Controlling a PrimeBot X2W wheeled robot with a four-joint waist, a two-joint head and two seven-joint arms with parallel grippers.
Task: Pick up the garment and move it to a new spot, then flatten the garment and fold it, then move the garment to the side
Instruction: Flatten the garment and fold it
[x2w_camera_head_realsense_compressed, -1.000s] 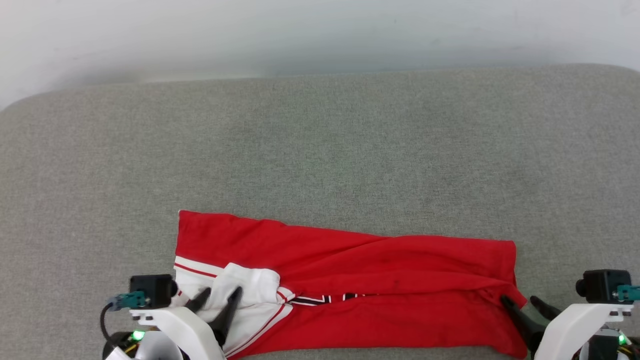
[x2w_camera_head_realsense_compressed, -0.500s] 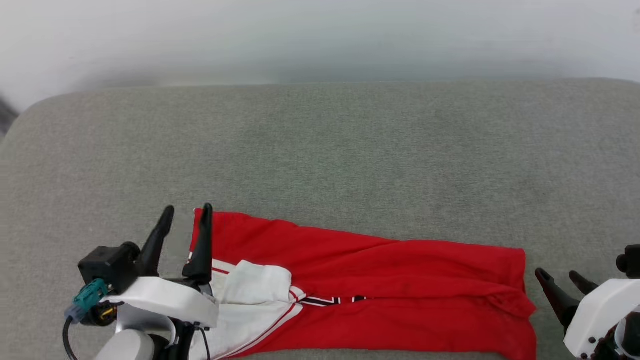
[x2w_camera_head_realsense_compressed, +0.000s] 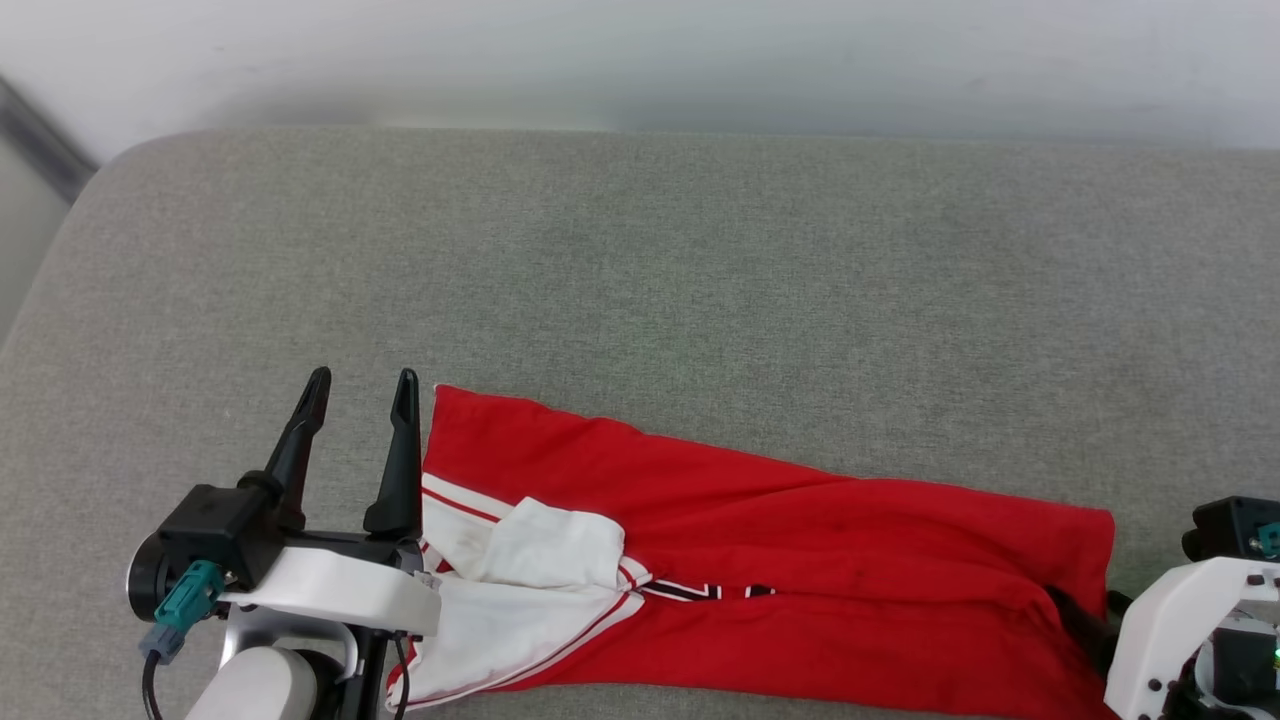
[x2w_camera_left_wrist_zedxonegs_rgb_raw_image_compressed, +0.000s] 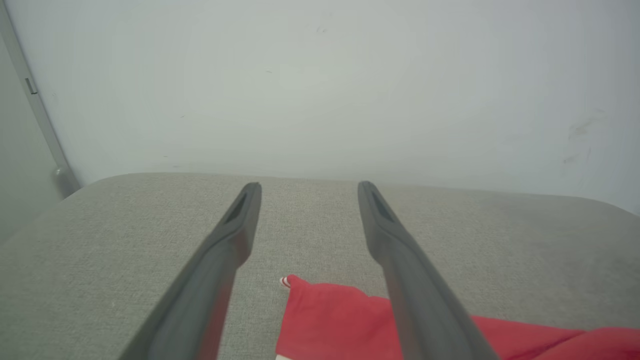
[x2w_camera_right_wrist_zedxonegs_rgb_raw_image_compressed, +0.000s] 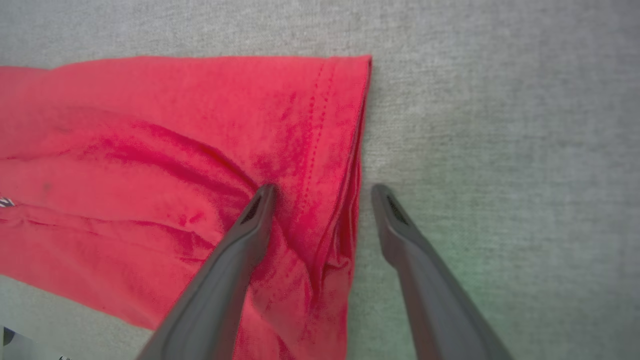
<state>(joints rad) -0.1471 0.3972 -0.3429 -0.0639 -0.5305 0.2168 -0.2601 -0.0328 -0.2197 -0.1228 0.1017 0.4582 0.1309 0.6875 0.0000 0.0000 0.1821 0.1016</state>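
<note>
Two dark long-fingered claws, both spread wide and empty, in the head view: left claw (x2w_camera_head_realsense_compressed: 362, 378) hovering beside the far left corner of the red jersey T-shirt with white striped-trim sleeves (x2w_camera_head_realsense_compressed: 800, 560), folded into a long band near the front of the grey fabric-covered worktop (x2w_camera_head_realsense_compressed: 640, 250), right claw (x2w_camera_head_realsense_compressed: 1097, 612) at its right end. From the left wrist, left claw (x2w_camera_left_wrist_zedxonegs_rgb_raw_image_compressed: 309, 186) pointing past the red corner (x2w_camera_left_wrist_zedxonegs_rgb_raw_image_compressed: 330, 320) at the pale wall (x2w_camera_left_wrist_zedxonegs_rgb_raw_image_compressed: 320, 75): likely to shut on nothing. From the right wrist, right claw (x2w_camera_right_wrist_zedxonegs_rgb_raw_image_compressed: 324, 189) astride the stitched edge: risk of pinching only the top layer, dragging the fold apart.
</note>
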